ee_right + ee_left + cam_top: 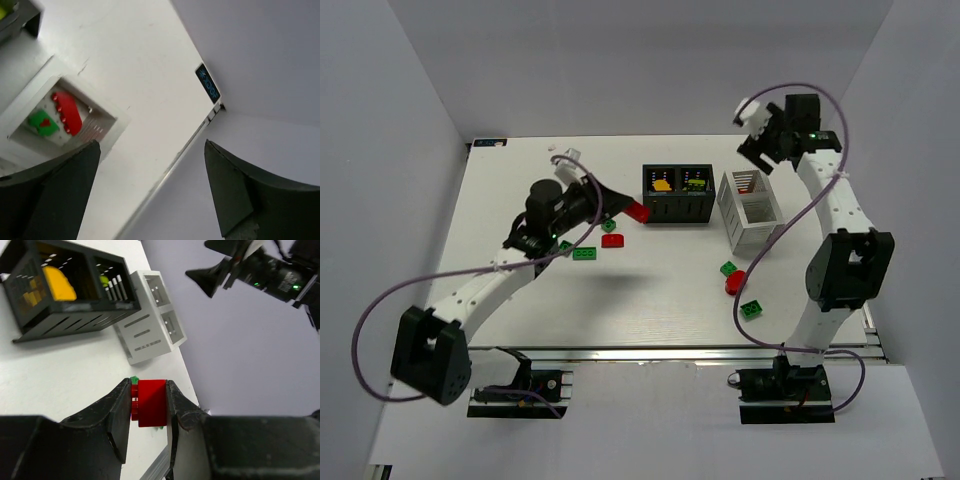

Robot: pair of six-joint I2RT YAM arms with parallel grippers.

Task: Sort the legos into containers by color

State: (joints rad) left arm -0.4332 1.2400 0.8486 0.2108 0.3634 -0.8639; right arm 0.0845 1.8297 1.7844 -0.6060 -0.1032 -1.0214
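White table (650, 300), grey walls (620, 60), left gripper (149, 387) clamping red lego (151, 407)

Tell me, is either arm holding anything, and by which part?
Left end effector pinches a red brick by its sides; right end effector holds nothing.

Box (676, 208) at far middle of worktop (650, 320); two compartments side by side, stored bricks (662, 184) in each. Basket (748, 222) just right of box, turned at angle, compartments one behind other; two bricks (60, 114) slightly apart in far one. Left end effector (634, 210) just left of box, above worktop, held brick (151, 402) between fingers. Right end effector (757, 150) above and behind basket's far end. Loose group of bricks (586, 254) front-left of box, beside left arm. Three bricks (735, 283) in front of basket, strung toward near edge.
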